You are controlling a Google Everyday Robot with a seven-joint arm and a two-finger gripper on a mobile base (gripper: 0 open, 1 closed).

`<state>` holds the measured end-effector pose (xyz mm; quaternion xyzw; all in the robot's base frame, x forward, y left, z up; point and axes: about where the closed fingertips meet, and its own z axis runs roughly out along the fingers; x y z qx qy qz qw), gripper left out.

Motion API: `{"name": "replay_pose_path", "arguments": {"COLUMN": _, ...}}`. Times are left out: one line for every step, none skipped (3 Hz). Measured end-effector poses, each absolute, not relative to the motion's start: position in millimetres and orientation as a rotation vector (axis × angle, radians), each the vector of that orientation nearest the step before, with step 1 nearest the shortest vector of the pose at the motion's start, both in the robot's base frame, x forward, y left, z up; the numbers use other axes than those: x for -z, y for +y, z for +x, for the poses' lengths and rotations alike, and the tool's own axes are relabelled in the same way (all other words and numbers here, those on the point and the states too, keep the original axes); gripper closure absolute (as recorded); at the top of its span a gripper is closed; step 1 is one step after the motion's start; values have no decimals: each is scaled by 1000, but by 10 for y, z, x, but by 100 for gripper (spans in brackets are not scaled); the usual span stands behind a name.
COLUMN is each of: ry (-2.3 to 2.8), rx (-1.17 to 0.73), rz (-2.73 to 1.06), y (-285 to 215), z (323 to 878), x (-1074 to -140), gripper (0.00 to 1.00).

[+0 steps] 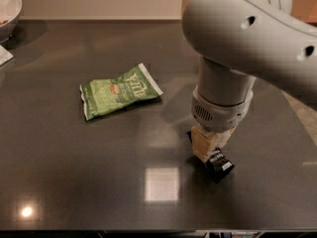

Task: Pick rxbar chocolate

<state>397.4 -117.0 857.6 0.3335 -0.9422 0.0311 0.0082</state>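
Observation:
The rxbar chocolate (219,163) is a small black wrapper with a white label. It hangs tilted under my gripper (208,147) at the right middle of the dark table (74,182). My gripper points straight down and is shut on the bar's middle, holding it just above the table top. The big white arm (247,38) reaches in from the upper right and hides the table behind it.
A green chip bag (119,90) lies flat left of the gripper, about a hand's width away. A white bowl (7,9) stands at the far left corner, with a white paper edge (4,56) below it. The table's front edge runs along the bottom.

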Motion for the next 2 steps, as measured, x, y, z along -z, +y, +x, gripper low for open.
{"name": "replay_pose_path", "arguments": {"ry": -3004, "rx": -96, "rz": 1050, "y": -1281, "z": 4080, "x": -8827, "gripper": 100}}
{"name": "replay_pose_path", "arguments": {"ry": -3052, "rx": -69, "rz": 1089, "y": -1367, "z": 4159, "x": -9104, "gripper": 100}}
